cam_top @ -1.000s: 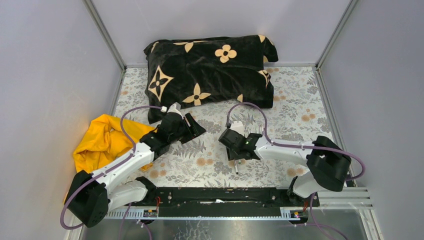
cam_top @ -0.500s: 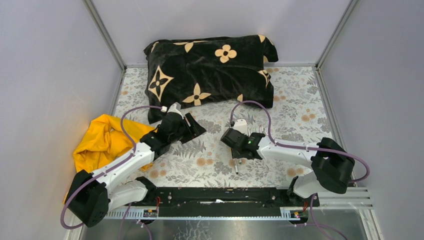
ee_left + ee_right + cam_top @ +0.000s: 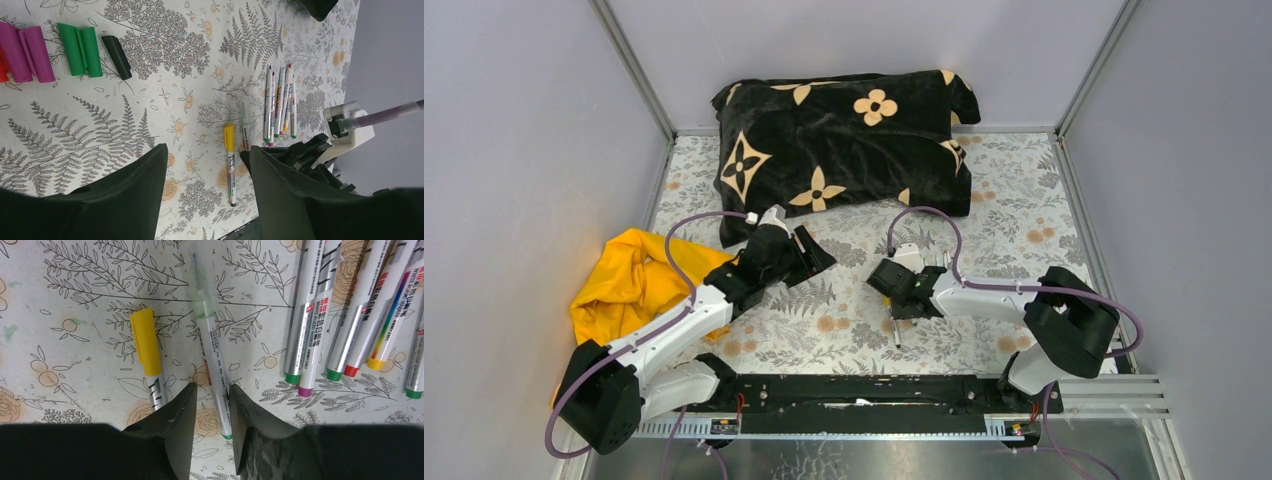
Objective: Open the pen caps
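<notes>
My right gripper [image 3: 212, 386] is low over the table and narrowly open. Its jaws stand on either side of the whitish barrel of an uncapped green pen [image 3: 209, 347] that lies flat; I see a small gap on the left side. Beside it lies a pen with its yellow cap [image 3: 145, 342] on. Loose magenta [image 3: 27, 47], green [image 3: 80, 44] and black [image 3: 116, 50] pen caps lie in a row in the left wrist view. My left gripper [image 3: 207, 150] is wide open and empty above the table. In the top view the left gripper [image 3: 812, 255] and right gripper [image 3: 887, 287] are apart.
Several uncapped pens [image 3: 345, 315] lie side by side right of my right gripper. A black flowered pillow [image 3: 844, 140] fills the back of the table. A yellow cloth [image 3: 629, 280] lies at the left, under my left arm. Grey walls close in both sides.
My right arm has shifted slightly, its gripper moving a little down toward the table. The left arm has not moved.
</notes>
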`<state>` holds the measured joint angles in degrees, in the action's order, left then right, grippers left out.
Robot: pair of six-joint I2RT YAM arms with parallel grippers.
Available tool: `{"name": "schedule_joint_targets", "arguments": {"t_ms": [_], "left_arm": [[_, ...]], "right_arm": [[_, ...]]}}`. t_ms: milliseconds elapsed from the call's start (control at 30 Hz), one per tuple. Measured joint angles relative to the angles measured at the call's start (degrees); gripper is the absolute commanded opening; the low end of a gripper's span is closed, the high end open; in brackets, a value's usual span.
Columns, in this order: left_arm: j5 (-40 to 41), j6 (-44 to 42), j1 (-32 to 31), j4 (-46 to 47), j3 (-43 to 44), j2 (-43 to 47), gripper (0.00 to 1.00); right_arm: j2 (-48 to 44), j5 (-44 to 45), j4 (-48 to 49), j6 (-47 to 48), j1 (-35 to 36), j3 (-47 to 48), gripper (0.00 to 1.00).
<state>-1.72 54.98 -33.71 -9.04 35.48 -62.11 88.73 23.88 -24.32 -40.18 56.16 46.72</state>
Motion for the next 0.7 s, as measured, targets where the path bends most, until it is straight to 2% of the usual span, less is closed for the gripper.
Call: {"name": "schedule_joint_targets", "arguments": {"t_ms": [133, 433, 600, 633, 700], "left_arm": [[0.24, -0.02, 0.00, 0.00, 0.00, 0.00, 0.68], [0.26, 0.00, 0.00, 0.00, 0.00, -0.63, 0.70], [0.24, 0.00, 0.00, 0.02, 0.00, -1.68, 0.72], [0.22, 0.00, 0.00, 0.04, 0.00, -1.97, 0.78], [0.20, 0.02, 0.00, 0.07, 0.00, -2.51, 0.81]], "right_arm": [[0.55, -0.61, 1.16, 0.04, -0.26, -0.28, 0.34], [0.52, -1.01, 3.69, 0.24, -0.48, -0.98, 0.11], [-0.42, -1.03, 3.91, 0.20, -0.57, -1.70, 0.08], [-0.74, -1.03, 3.61, 0.20, -0.59, -1.90, 0.07], [-1.75, -1.03, 2.38, 0.26, -0.63, -2.08, 0.06]]}}
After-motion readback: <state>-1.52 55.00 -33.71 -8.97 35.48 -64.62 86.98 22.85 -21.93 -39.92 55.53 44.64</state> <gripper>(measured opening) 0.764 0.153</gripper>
